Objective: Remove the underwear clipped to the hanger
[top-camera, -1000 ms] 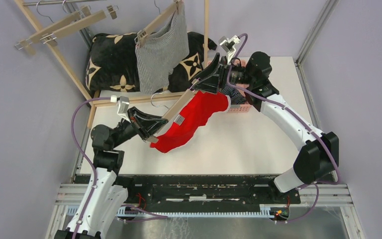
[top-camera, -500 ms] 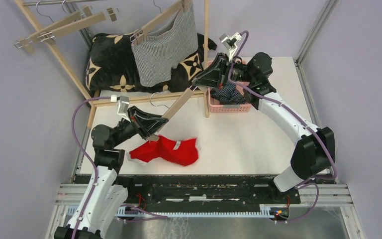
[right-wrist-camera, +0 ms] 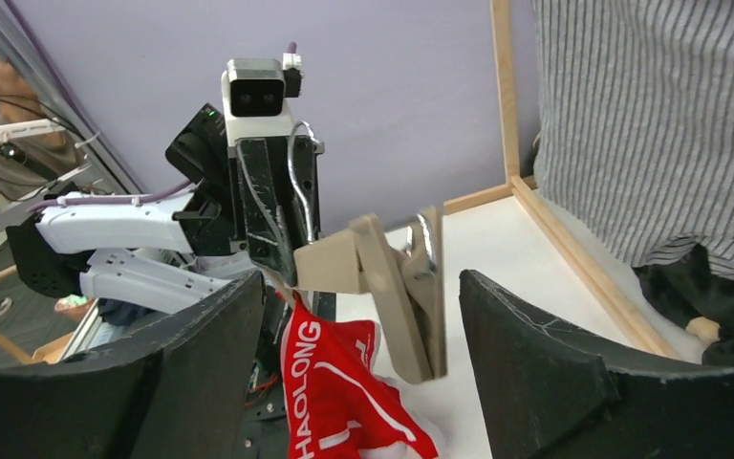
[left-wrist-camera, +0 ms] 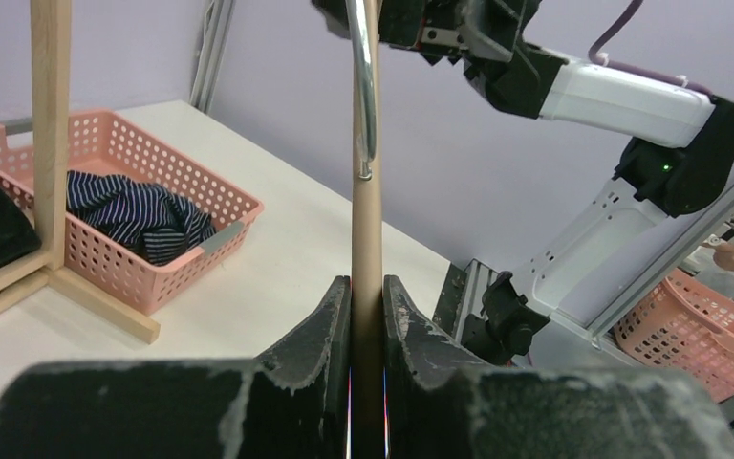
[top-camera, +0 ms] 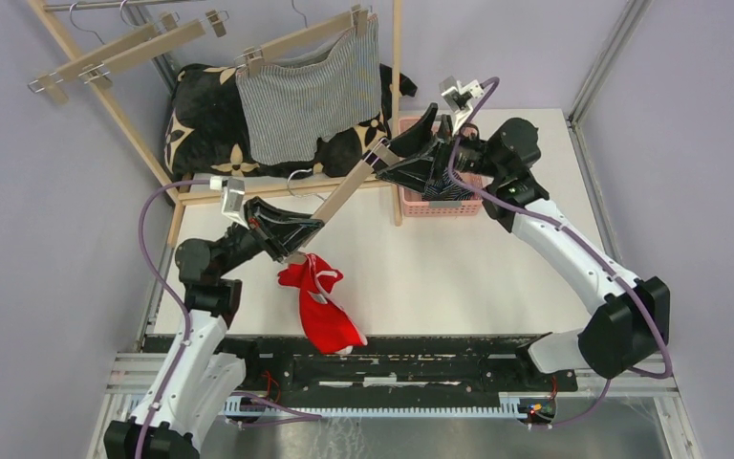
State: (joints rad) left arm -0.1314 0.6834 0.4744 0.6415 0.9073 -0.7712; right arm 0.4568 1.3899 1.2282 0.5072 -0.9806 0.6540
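The wooden hanger (top-camera: 339,199) lies on a slant, its long axis running from the near left up toward the far right. The left gripper (left-wrist-camera: 367,287) is clamped tight on the bar at the low end. At the high end the right gripper (right-wrist-camera: 358,282) has its fingers spread wide, with the hanger's clip end between them; they don't appear to press on it. The red boxer shorts (top-camera: 322,308) hang from the low end right by the left gripper, bunched into a long narrow drape that points toward the near edge of the table (top-camera: 478,277), with the white lettering running along its length. The grey boxer shorts (top-camera: 308,91) hang clipped to another hanger (top-camera: 296,40) at the back. The navy boxer shorts (left-wrist-camera: 139,212) lie crumpled in the pink basket (left-wrist-camera: 119,143).
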